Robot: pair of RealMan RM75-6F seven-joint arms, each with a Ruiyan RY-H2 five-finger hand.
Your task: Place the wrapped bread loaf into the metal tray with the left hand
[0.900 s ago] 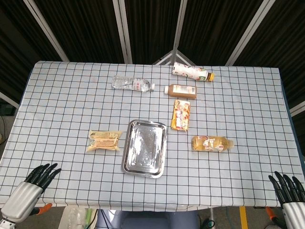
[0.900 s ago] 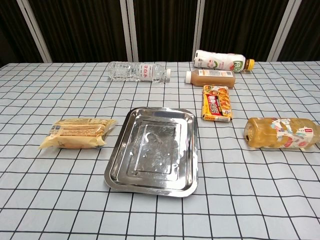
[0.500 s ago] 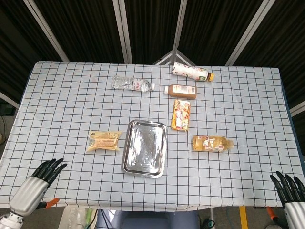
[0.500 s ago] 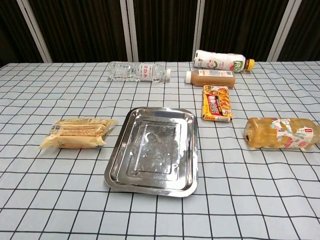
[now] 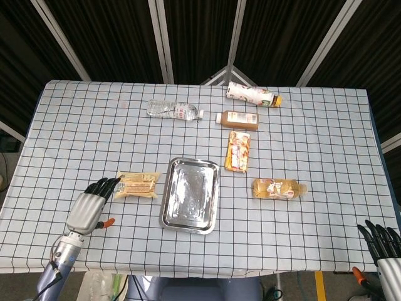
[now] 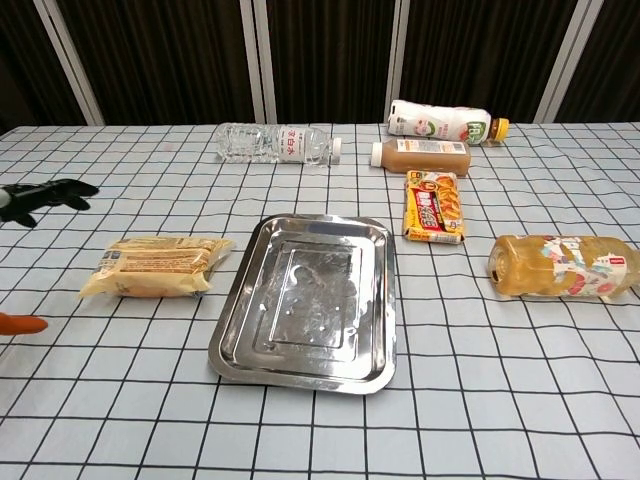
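Note:
The wrapped bread loaf (image 5: 137,185) (image 6: 153,266) lies flat on the checked cloth, just left of the metal tray (image 5: 191,195) (image 6: 309,301). The tray holds nothing. My left hand (image 5: 93,204) (image 6: 40,195) hovers to the left of the loaf, fingers stretched out toward its left end and holding nothing; I cannot tell whether the fingertips touch the wrapper. At the lower right corner of the head view, over the table's front right corner, my right hand (image 5: 383,241) shows spread fingers and holds nothing.
A clear water bottle (image 5: 173,110), a brown drink bottle (image 5: 238,119) and a white bottle (image 5: 252,95) lie at the back. A snack pack (image 5: 238,151) and an amber bottle (image 5: 279,188) lie to the right of the tray.
My left hand has sunk a little and moved forward and right to the loaf's left end. The right hand has barely moved.

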